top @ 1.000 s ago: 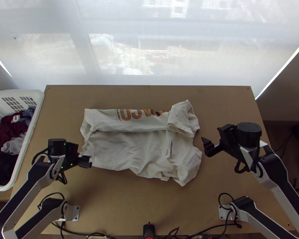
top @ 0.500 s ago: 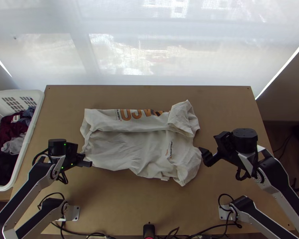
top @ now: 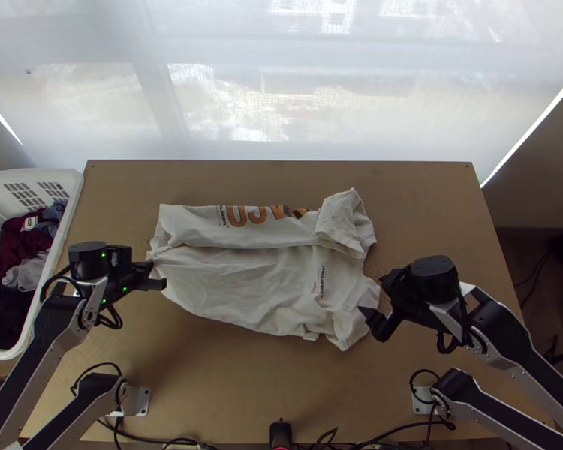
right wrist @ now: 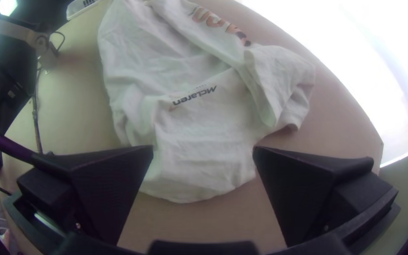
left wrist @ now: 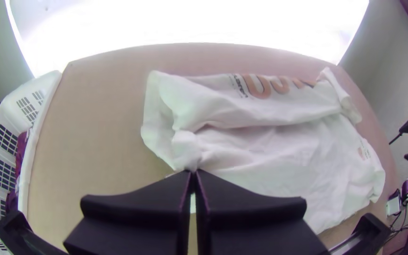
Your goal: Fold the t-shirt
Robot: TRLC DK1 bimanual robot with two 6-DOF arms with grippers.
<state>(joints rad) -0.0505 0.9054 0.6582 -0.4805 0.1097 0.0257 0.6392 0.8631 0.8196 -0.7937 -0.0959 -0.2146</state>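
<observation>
Well — left jaws (top: pixel 155 271) pinch t-shirt edge (top: pixel 161 255) — right jaws (top: pixel 374 295) gape.

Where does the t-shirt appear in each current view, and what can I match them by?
Top view: t-shirt at mid-picture, on the table.
Left wrist view: t-shirt beyond the left gripper, a bunched part of its edge pinched there.
Right wrist view: t-shirt ahead of the open right gripper, partly seen between its fingers.
Shared landmark: the large orange lettering.
</observation>
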